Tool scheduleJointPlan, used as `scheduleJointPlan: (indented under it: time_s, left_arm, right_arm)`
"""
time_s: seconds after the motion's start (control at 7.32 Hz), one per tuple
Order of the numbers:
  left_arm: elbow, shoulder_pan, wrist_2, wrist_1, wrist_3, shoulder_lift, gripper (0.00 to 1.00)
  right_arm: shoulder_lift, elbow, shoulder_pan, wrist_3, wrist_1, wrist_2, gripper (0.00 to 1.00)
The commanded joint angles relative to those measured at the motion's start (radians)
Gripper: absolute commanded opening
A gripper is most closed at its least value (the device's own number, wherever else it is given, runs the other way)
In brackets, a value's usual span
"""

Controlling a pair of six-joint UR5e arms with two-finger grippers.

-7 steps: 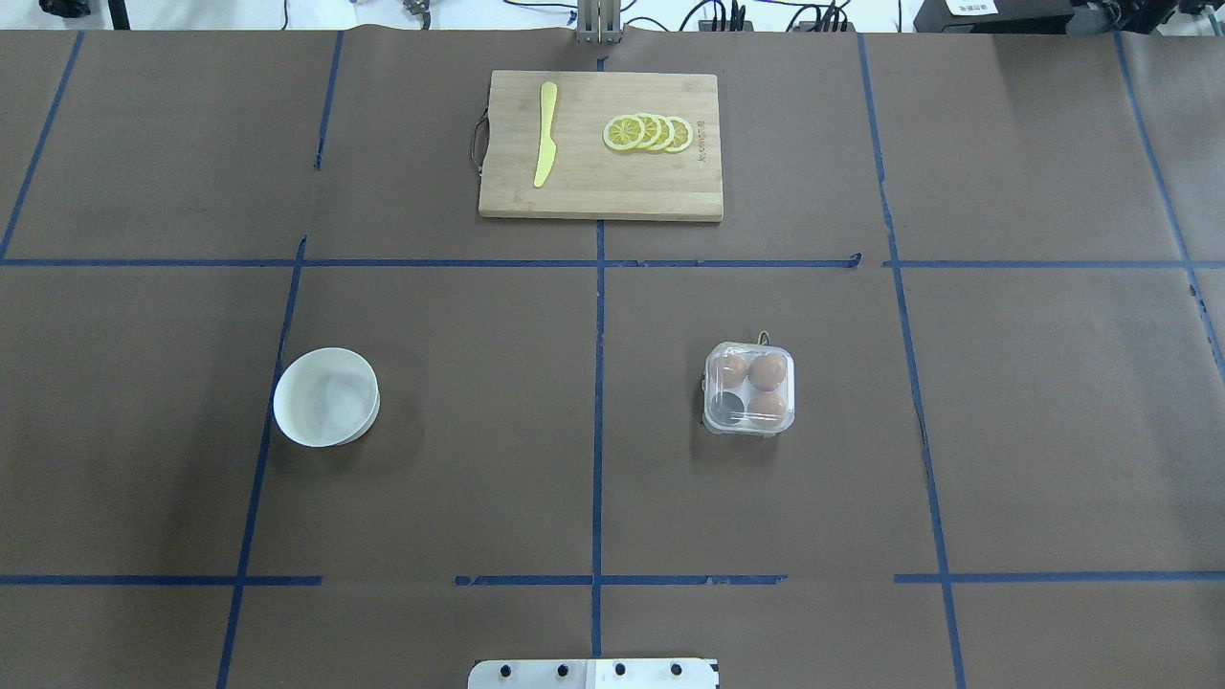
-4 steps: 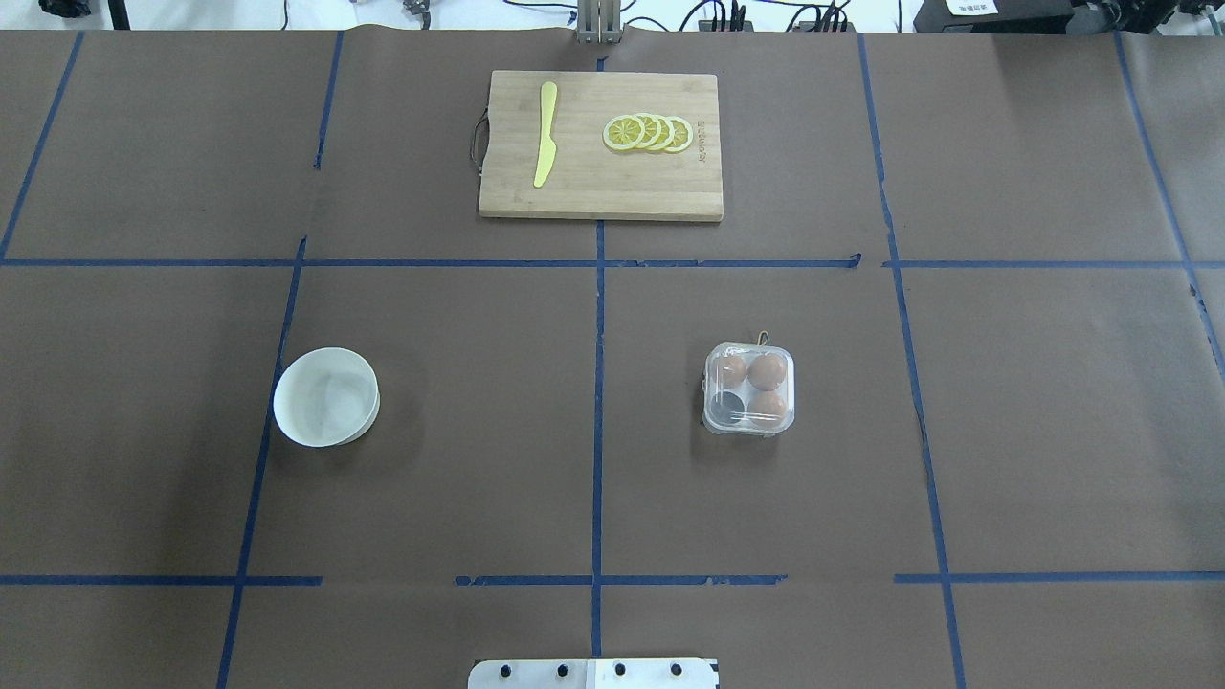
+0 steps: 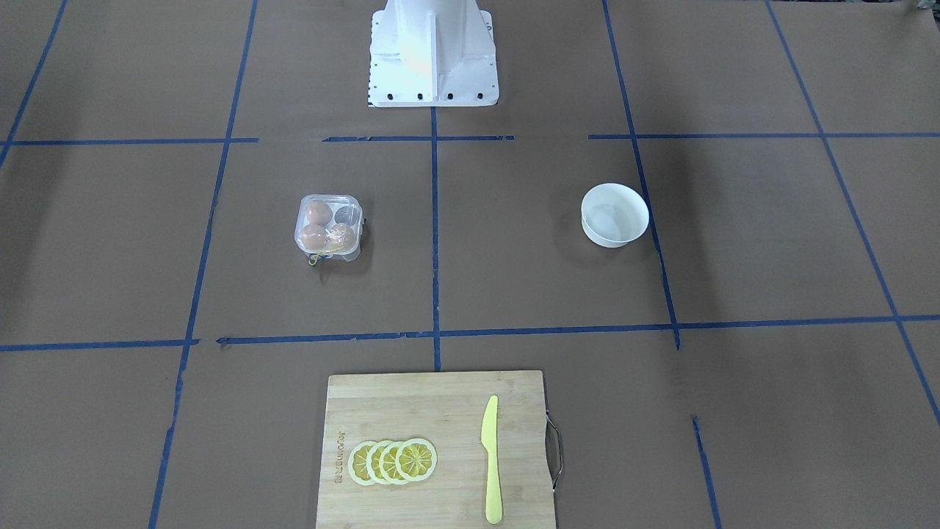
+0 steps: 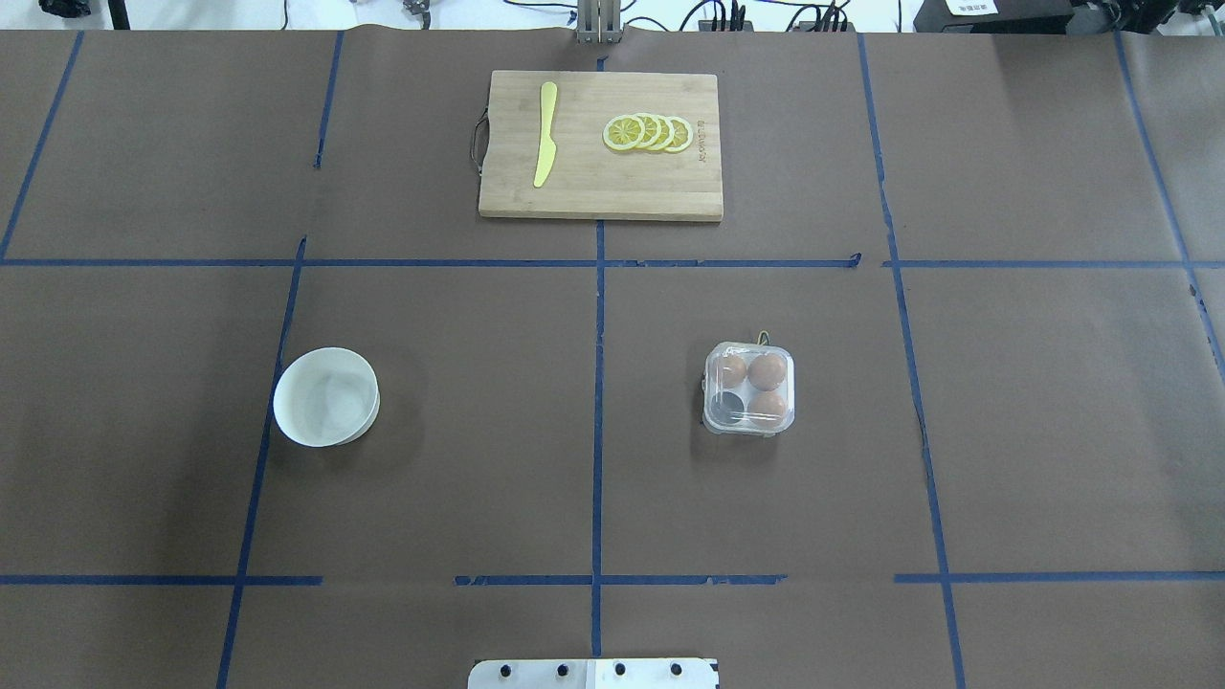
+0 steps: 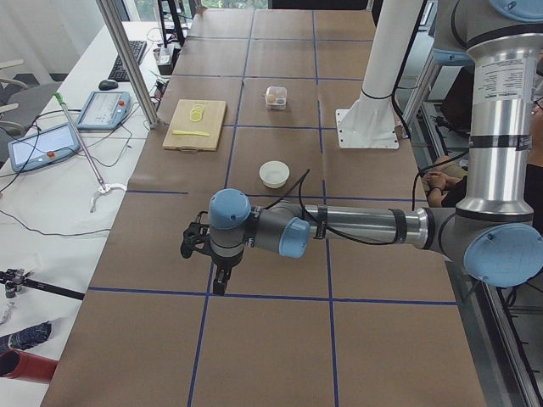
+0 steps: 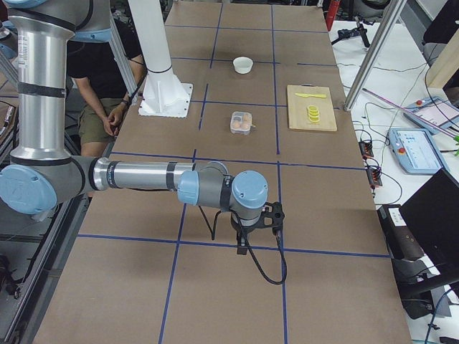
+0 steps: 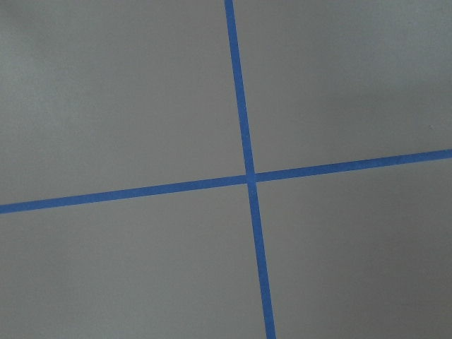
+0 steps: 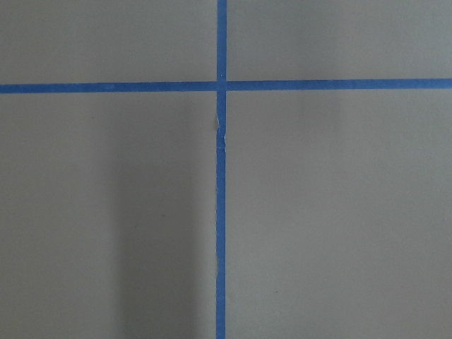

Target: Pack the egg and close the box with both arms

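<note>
Overhead exterior shows nothing moved over the last second. The egg carton (image 4: 749,389) sits right of centre holding three brown eggs (image 4: 767,371), with one empty cup (image 4: 730,407); the white bowl (image 4: 325,397) is bare. I judge packing done. The carton is roughly square, its yellow string (image 4: 763,337) pointing away from the robot, and the eggs stand on end. The left gripper (image 5: 226,270) and right gripper (image 6: 272,213) are parked wide; I cannot tell whether either is open or closed.
</note>
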Motion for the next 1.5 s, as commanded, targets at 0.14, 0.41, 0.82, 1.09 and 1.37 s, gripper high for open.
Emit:
scheduleJointPlan:
  time_s: [0.14,0.41,0.82,1.09,1.37]
  left_arm:
    - [0.01,0.0,-0.002,-0.017,-0.018,0.001,1.0]
    - [0.007,0.0,0.003,-0.001,-0.07,0.002,1.0]
    - [0.008,0.0,0.003,0.001,-0.069,0.036,1.0]
    - [0.004,0.002,0.003,0.044,-0.064,0.036,1.0]
    - [0.002,0.002,0.001,0.046,-0.064,0.036,1.0]
  right_arm:
    - [0.001,-0.001,-0.001,0.0,0.0,0.0,1.0]
    - [0.017,-0.003,-0.001,0.0,0.002,-0.002,1.0]
    - [0.033,-0.012,0.0,0.098,0.079,-0.002,1.0]
    - [0.028,-0.018,0.0,0.114,0.1,-0.002,1.0]
    - [0.03,-0.018,0.0,0.115,0.1,-0.002,1.0]
